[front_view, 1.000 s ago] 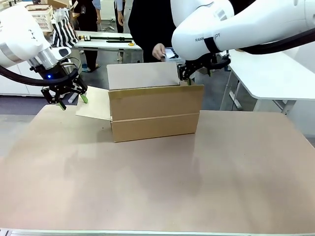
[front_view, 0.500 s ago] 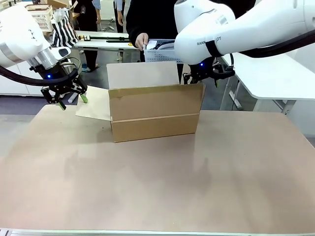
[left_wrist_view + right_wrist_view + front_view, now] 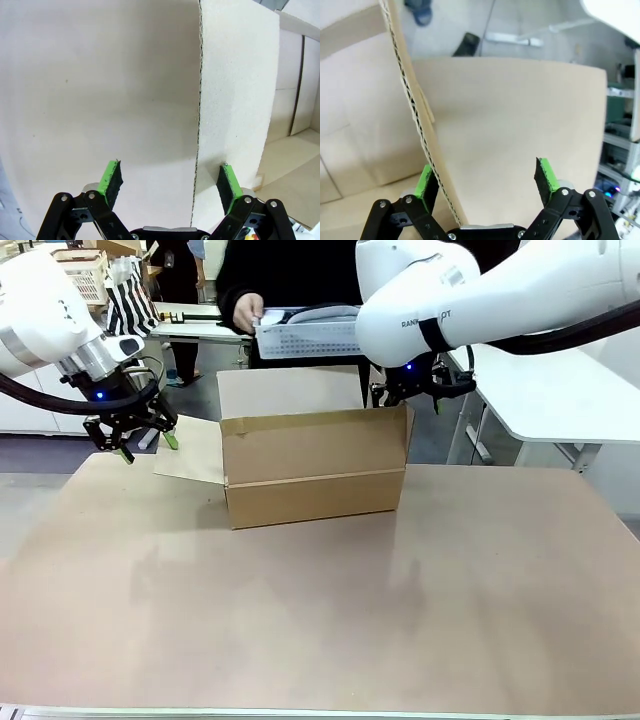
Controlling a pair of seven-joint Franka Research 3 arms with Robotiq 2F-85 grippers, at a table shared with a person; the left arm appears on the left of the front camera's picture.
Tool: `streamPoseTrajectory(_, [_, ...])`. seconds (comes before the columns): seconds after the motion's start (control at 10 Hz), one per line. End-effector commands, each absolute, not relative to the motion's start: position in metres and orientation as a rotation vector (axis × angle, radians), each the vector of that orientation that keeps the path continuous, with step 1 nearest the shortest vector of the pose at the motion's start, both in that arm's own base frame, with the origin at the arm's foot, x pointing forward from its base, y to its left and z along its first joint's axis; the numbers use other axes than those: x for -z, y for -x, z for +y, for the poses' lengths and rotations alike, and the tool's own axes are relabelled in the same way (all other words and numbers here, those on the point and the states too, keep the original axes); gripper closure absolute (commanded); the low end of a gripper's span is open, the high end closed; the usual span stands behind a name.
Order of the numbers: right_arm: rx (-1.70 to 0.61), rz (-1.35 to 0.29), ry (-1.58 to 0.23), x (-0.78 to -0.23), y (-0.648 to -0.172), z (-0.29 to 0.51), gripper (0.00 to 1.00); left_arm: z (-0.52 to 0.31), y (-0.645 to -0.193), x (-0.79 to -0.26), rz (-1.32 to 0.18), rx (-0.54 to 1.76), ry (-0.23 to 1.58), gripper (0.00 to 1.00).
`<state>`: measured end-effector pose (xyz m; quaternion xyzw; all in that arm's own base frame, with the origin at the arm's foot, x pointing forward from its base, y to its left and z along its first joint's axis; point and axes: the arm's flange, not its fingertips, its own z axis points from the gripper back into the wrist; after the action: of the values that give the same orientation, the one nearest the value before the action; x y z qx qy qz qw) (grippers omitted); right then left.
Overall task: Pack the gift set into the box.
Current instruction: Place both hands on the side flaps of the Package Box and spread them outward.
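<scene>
Awaiting load, judged: box (image 3: 315, 475) on surface (image 3: 320, 620), top open. Left gripper (image 3: 170, 176) spread, straddling box's left flap (image 3: 235, 90). Right gripper (image 3: 485, 177) spread astride box's right flap (image 3: 520, 115). Person holds basket (image 3: 305, 337) above box's rear. Next: hold flaps apart for basket.

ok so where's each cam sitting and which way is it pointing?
Front view: fixed between the arms on the robot's side, facing across the table at the box and person; both arms, left end effector, right end effector.
Left wrist view: on the left wrist, looking along its open pads at a flap edge.
Right wrist view: on the right wrist; its open pads straddle a corrugated edge.
Shared: all show the box.
</scene>
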<state>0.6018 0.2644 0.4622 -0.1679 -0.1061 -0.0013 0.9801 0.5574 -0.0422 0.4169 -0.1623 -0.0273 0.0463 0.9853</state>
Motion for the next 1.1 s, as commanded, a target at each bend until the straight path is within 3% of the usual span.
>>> streamPoseTrajectory(0.0, [0.015, -0.269, 0.100, -0.454, -0.590, 0.220, 0.00, -0.042, -0.557, -0.418, -0.060, -0.091, 0.310, 0.00])
streamPoseTrajectory(0.2, [-0.008, -0.227, -0.059, -0.447, -0.592, 0.181, 0.00, -0.042, -0.557, -0.418, -0.060, -0.091, 0.310, 0.00])
streamPoseTrajectory(0.5, [0.059, -0.176, -0.157, -0.433, -0.599, 0.122, 0.00, -0.042, -0.557, -0.418, -0.060, -0.091, 0.310, 0.00])
streamPoseTrajectory(0.9, [0.065, -0.131, -0.392, -0.379, -0.605, 0.084, 0.00, -0.042, -0.557, -0.418, -0.060, -0.091, 0.310, 0.00])
streamPoseTrajectory(1.0, [0.107, -0.134, -0.242, -0.407, -0.608, 0.093, 0.00, -0.042, -0.557, -0.418, -0.060, -0.091, 0.310, 0.00])
